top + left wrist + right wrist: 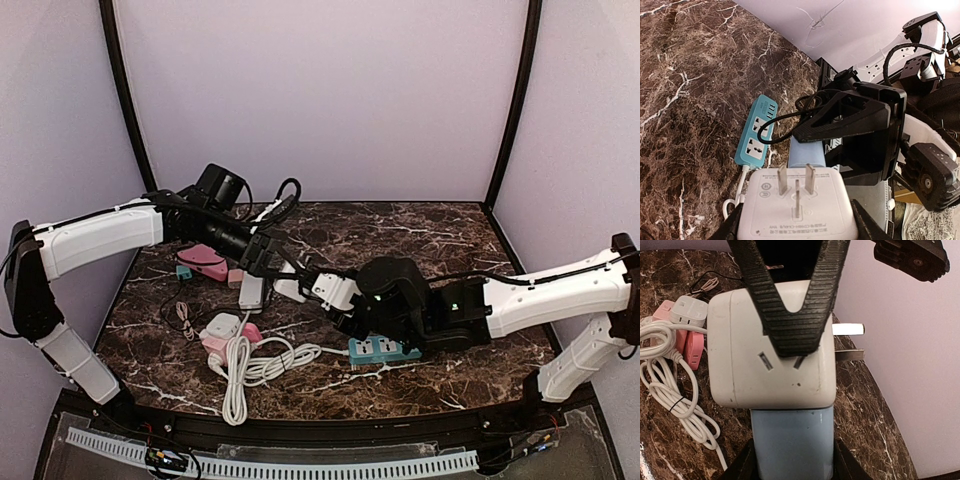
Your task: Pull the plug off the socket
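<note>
A white cube socket (pixel 797 205) with three metal prongs facing the left wrist camera is clamped between my left gripper's (pixel 797 226) black fingers. A light blue plug (pixel 792 440) sits flush against the socket's (pixel 772 345) far face, with no gap showing between them. My right gripper (pixel 792 467) is shut on that blue plug, one finger on each side. In the left wrist view the plug (pixel 806 154) shows just behind the socket. From above, both grippers meet over the table's middle around the socket (pixel 290 289); the plug itself is hidden there.
A teal power strip (pixel 385 349) lies under the right arm, its white cable (pixel 250 365) coiled at the front left. Pink and white plugs (pixel 225 330), a grey adapter (pixel 252 290) and a pink object (pixel 205 262) lie on the left.
</note>
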Available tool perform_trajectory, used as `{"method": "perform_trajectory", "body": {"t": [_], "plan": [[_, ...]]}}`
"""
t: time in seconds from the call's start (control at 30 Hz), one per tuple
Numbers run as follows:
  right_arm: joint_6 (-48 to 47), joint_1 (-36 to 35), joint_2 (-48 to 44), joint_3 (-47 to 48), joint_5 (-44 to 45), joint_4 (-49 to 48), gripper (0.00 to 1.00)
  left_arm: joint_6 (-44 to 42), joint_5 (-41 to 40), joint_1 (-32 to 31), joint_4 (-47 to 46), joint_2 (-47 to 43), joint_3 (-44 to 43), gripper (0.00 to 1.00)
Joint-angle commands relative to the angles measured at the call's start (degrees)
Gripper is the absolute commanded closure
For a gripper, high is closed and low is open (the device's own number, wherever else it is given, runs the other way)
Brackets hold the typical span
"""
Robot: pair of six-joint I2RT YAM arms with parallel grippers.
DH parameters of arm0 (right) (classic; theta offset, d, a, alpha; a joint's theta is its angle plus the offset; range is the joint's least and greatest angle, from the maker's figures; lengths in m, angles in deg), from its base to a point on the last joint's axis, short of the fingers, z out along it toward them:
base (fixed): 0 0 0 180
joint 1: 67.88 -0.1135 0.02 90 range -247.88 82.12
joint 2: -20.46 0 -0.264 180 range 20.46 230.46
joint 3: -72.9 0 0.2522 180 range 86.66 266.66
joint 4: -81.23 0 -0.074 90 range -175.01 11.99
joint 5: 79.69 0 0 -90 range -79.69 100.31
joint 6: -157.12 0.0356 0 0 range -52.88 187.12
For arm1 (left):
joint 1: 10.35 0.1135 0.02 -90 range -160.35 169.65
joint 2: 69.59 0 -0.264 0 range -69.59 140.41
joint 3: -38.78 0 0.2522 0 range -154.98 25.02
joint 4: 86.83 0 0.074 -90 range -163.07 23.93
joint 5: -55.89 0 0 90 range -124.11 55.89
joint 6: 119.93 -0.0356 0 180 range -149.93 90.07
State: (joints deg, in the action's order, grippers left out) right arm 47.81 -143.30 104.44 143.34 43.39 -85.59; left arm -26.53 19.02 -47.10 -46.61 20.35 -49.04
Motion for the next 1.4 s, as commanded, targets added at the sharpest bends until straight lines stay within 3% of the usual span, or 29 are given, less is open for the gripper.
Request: {"method": "perform_trajectory", "body": {"t": [0.0,0.37,0.83,1.37], "plan": [[6.82,-0.92,-0.14,2.26,1.43,-3.84,1.00,-0.32,-3.84,0.42,0.80,-1.91,-0.59,0.95],[9.55,-0.94,-0.45,2.00,0.79,-3.11,1.00,0.70,-3.22,1.72,0.03,-2.45,-0.43,0.96],[2.53,-0.94,-4.01,-0.53,-5.40,-4.58,1.00,0.25,-3.03,1.85,1.55,-1.33,-1.00,0.96],[-1.86,-1.09,-2.02,1.90,-7.46,1.90,1.00,0.00,-3.04,2.46,1.97,-1.08,-1.17,0.96]]}}
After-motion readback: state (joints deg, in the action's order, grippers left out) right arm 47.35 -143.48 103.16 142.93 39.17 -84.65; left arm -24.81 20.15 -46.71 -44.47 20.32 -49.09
